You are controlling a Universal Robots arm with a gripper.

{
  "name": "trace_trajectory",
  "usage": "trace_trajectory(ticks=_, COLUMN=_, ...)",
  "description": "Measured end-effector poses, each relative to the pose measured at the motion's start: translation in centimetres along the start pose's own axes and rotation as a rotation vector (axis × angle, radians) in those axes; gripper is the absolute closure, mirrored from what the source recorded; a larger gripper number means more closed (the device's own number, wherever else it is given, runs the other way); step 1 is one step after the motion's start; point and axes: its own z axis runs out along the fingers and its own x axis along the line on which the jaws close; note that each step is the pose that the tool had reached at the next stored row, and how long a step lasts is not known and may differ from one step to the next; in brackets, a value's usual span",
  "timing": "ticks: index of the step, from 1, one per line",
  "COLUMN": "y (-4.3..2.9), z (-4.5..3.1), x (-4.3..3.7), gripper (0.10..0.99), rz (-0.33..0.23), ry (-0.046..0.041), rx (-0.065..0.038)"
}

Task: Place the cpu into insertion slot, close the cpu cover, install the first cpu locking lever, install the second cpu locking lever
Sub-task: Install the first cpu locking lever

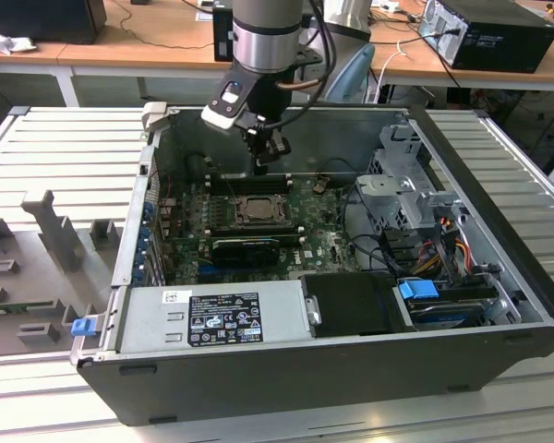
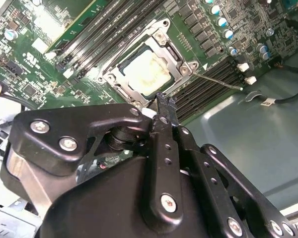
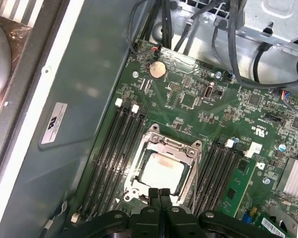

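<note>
The exterior view shows the whole open computer case, the arm angled down, its gripper just over the insertion slot. In both wrist views the cpu sits in that slot, the cpu cover flat around it, fingertips clenched on nothing; the second wrist view adds a thin lever jutting out beside it.

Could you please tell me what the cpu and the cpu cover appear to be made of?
Judging by looks, the cpu probably has a metal lid, pale beige-grey and matte, catching soft glare. Around it, the cpu cover seems stamped sheet metal: silvery-grey, semi-gloss, bright glints along its thin edges.
</note>
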Motion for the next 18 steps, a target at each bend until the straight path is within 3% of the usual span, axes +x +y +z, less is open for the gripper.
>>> trace_trajectory(ticks=8, y=0.0, z=0.0, x=0.0, gripper=0.98, rz=-0.059, ry=0.0011, rx=0.003)
trace_trajectory(ticks=18, y=0.0, z=0.0, x=0.0, gripper=0.98, rz=-0.17, ry=0.0031, rx=0.008)
